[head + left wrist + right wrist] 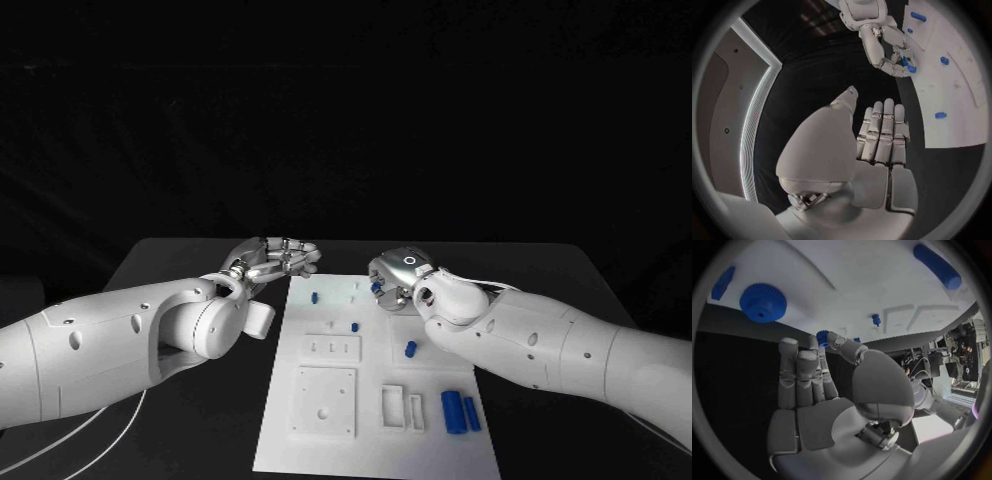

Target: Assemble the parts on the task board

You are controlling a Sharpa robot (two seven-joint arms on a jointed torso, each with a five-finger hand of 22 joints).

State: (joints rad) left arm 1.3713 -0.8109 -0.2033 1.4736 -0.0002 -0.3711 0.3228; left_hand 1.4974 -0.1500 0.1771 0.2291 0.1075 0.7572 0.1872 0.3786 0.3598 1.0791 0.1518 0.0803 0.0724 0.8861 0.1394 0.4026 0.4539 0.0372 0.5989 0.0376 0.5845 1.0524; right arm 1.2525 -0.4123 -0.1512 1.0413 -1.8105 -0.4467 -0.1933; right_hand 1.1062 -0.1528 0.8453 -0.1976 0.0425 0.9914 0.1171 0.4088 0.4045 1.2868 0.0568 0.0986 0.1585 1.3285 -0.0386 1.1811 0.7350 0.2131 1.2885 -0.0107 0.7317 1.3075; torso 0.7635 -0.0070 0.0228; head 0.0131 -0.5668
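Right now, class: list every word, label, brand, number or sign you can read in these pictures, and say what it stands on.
None can be read.
The task board is plain white, with no print showing.
The blue parts carry no marks.
The right hand has a small round ring mark on its back, but no letters or numbers.
The left hand shows no lettering.
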